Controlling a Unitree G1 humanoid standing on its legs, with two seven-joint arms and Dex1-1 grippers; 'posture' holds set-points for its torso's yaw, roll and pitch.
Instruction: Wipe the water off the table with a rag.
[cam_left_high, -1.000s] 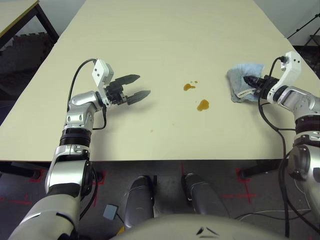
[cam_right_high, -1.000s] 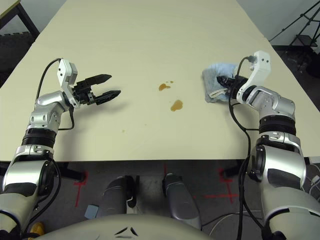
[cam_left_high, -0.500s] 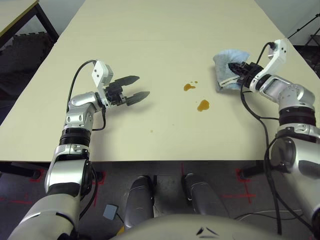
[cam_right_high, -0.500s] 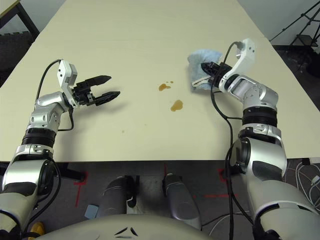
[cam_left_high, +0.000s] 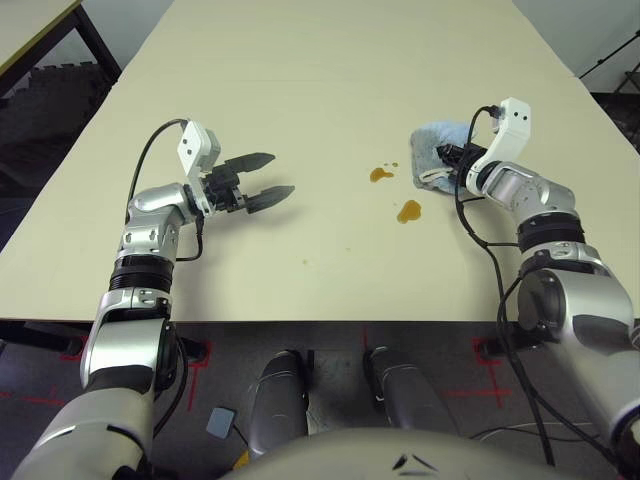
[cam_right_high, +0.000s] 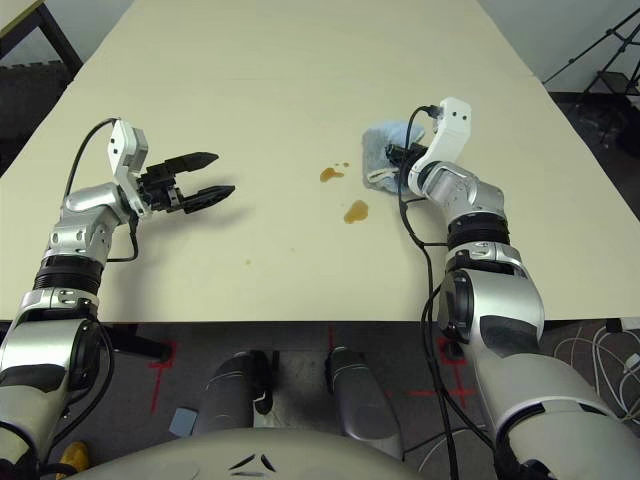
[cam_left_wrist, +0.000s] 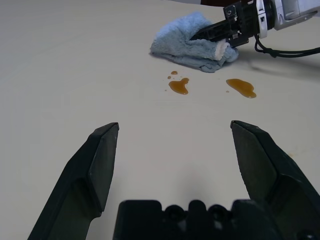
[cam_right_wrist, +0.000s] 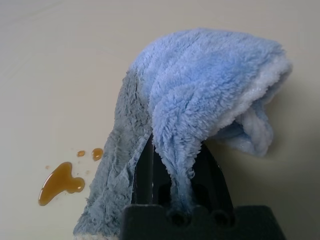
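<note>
The right gripper (cam_left_high: 447, 156) is pinching the rag (cam_left_high: 432, 152) tight, its fingers clamped on a fold of the blue cloth, which is bunching up and resting on the table (cam_left_high: 320, 90) just beside the water (cam_left_high: 379, 174). One amber blotch is sitting right next to the rag's edge, and a second one (cam_left_high: 407, 211) is lying a little nearer the robot. Over on the other side, the left gripper (cam_left_high: 268, 175) is hovering above the tabletop with its fingers spread wide, gripping nothing, well apart from the blotches.
</note>
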